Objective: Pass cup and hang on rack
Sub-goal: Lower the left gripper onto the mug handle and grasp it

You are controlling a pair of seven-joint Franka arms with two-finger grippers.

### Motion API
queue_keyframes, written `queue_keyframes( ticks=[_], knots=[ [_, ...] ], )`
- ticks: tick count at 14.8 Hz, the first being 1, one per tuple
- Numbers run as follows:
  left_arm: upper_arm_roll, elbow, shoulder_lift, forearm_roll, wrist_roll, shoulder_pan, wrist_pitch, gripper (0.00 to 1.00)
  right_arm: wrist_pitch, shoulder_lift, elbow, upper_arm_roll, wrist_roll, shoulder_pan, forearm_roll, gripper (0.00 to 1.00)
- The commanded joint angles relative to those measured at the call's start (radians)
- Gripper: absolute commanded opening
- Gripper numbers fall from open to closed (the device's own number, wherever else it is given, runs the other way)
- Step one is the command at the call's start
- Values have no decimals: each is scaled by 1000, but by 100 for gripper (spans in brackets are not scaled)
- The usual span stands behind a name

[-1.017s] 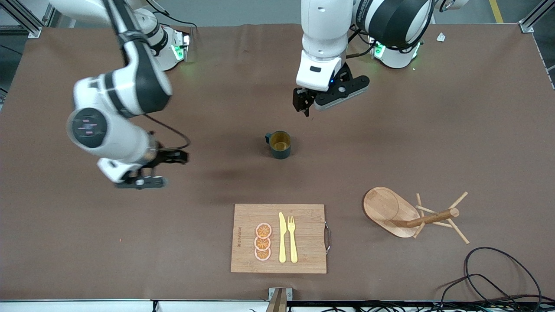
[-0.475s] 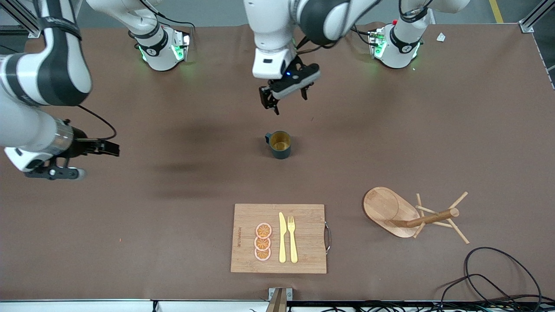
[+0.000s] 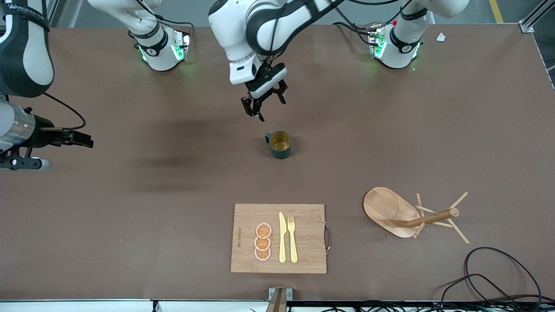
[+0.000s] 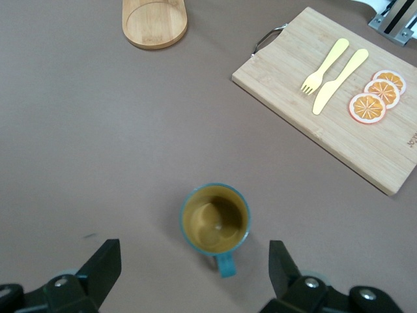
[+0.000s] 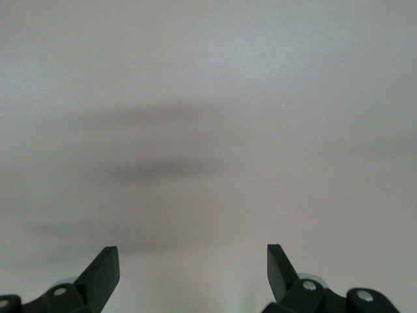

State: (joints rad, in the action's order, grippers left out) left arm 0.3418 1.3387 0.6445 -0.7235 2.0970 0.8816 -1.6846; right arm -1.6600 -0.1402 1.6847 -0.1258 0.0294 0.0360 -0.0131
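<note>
A robot lab — aluminium framing (image 3: 531,19), loose cables (image 3: 498,277), brown-covered table (image 3: 130,225).

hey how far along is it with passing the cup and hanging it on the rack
Nothing is done yet. The cup stands upright on the table, unheld, and the rack carries nothing on its pegs. In hand: the left tool hangs open over the table beside the cup, apparently lining up a grasp. The right tool waits open at its own end. Grasp, handover and hanging are all left.
</note>
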Motion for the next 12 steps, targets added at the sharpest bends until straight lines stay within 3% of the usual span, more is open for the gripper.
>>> queue_keyframes(
  ticks=[1,5,9,12],
  knots=[
    [-206,-131,138,-11,8,201,43,100,17,39,15,23,9,-25,19,100],
    [-273,-165,257,-24,12,240,13,100,28,30,-14,23,43,-41,27,100],
    [-409,-199,365,-24,61,333,-65,100,123,-15,-129,25,41,-58,24,100],
    [-422,-202,399,-24,87,335,-122,100,138,-22,-166,25,44,-59,15,100]
  ],
)
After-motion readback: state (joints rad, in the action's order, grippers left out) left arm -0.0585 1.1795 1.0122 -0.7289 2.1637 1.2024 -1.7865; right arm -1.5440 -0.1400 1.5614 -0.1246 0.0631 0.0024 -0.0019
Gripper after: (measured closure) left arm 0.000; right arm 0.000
